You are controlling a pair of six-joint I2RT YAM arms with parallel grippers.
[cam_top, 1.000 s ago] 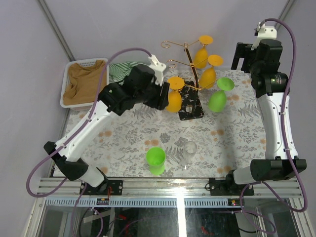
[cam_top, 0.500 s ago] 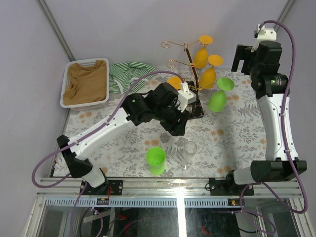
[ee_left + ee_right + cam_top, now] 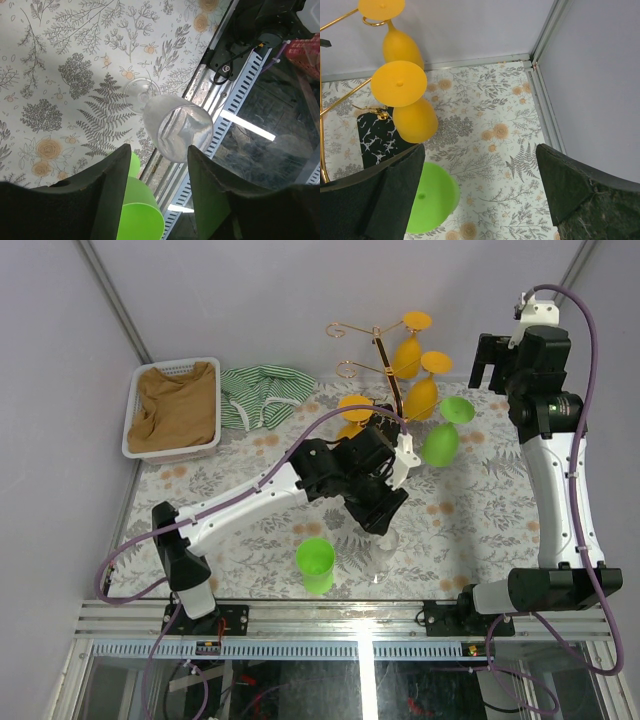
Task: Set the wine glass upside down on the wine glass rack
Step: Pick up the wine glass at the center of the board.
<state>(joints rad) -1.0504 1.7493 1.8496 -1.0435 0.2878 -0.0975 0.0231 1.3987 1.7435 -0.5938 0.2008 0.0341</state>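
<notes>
Nearest the arm bases, a bright green plastic cup (image 3: 316, 565) stands just inside the table's front metal rail (image 3: 330, 612). Just to its right, the clear stemmed wine glass (image 3: 177, 127) stands upright on the floral-printed tablecloth (image 3: 250, 530), close to that edge. The left gripper (image 3: 159, 156) hovers over it, fingers only part open and holding nothing. From above, the gripper covers only the top edge of the glass, which is faint against the print. Open cloth lies left of the cup and right of the glass.

Farther back, the gold wire wine glass rack (image 3: 387, 372) carries three upside-down yellow goblets (image 3: 420, 395) and an upside-down green goblet (image 3: 440, 443). The left arm hides part of its black base (image 3: 377, 137). The right gripper (image 3: 479, 150) hangs high at the back right corner, fingers wide apart and empty. At the back left sit a white basket (image 3: 132, 405) of brown cloth (image 3: 175, 410) and a green-striped cloth (image 3: 250, 395).
</notes>
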